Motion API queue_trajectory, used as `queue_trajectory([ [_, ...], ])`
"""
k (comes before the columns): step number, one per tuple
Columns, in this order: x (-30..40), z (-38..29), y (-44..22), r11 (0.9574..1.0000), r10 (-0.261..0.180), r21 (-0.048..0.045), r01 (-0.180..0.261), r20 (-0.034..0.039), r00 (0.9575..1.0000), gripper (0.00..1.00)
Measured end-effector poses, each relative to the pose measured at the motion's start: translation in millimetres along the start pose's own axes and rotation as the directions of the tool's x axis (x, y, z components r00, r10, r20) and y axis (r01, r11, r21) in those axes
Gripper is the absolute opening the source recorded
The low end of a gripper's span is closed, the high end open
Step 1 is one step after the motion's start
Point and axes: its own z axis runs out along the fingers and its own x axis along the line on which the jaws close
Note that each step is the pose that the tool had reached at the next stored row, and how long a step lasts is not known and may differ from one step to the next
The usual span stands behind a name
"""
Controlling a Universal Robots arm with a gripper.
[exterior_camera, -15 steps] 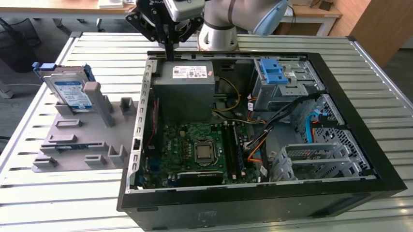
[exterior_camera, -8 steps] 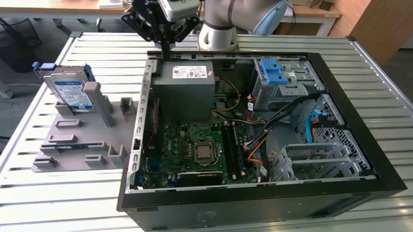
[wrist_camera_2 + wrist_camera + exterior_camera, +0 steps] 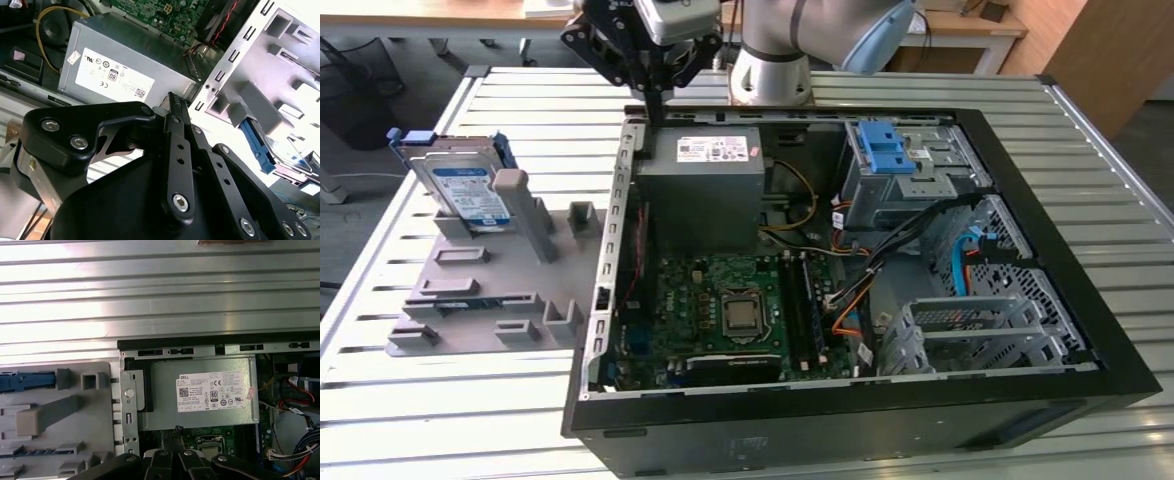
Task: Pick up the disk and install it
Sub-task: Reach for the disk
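Note:
The disk point(image 3: 460, 185) is a silver drive with a white-and-blue label in a blue carrier. It stands tilted in the grey fixture point(image 3: 494, 290) on the exterior view's left. Its blue edge is seen in the first wrist view point(image 3: 25, 381) and in the second wrist view point(image 3: 256, 142). My gripper point(image 3: 650, 112) hangs over the rear left corner of the open computer case point(image 3: 854, 420), well to the right of the disk. Its black fingers are pressed together and hold nothing, as both wrist views confirm point(image 3: 173, 100) point(image 3: 176, 431).
Just below the gripper, inside the case, lies the grey power-supply box point(image 3: 707, 185) with a white sticker. A metal drive cage with a blue latch point(image 3: 887, 150) stands at the back right, and the motherboard point(image 3: 720, 305) lies in front. All of it rests on a slatted metal table point(image 3: 454, 400).

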Motion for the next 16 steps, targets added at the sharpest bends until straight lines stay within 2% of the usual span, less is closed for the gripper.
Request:
queue_trajectory([
  [16,10.3,-0.1,0.6,1.0,0.0,0.0002,0.0,0.0,1.0,0.11],
])
